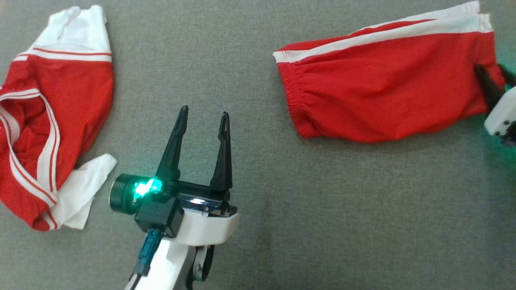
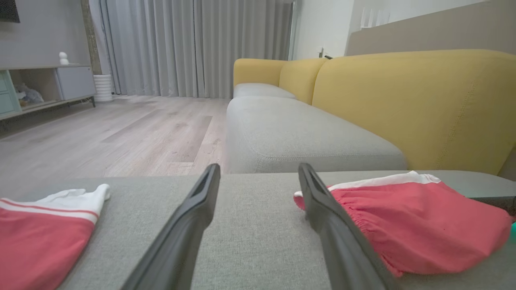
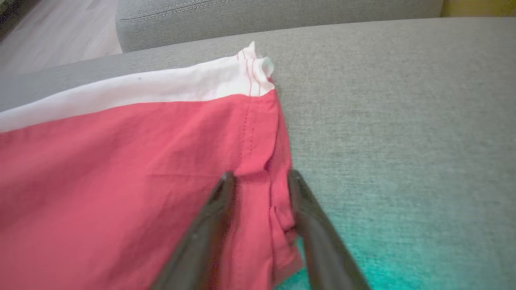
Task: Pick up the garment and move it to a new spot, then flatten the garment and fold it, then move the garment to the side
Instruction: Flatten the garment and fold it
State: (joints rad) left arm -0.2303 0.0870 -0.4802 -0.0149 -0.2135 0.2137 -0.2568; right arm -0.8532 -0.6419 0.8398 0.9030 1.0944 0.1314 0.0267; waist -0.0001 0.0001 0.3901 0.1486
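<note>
The garment (image 1: 387, 80), red shorts with white side stripes, lies folded and fairly flat on the grey cushion at the upper right. My right gripper (image 1: 489, 70) is at its right-hand hem. In the right wrist view the two fingers stand apart astride the hem's edge, with a fold of red cloth (image 3: 258, 193) between them, and the gripper (image 3: 261, 175) is closing. My left gripper (image 1: 204, 111) is open and empty over bare cushion, left of the elastic waistband (image 2: 346, 205). Its fingertips (image 2: 213, 169) are wide apart.
A second red and white garment (image 1: 52, 121) lies crumpled at the left edge of the grey cushion (image 1: 258, 201). A yellow sofa backrest (image 2: 403, 100) rises beyond the right side. Another grey seat (image 2: 290, 133) and wooden floor (image 2: 100, 133) lie beyond the cushion's far edge.
</note>
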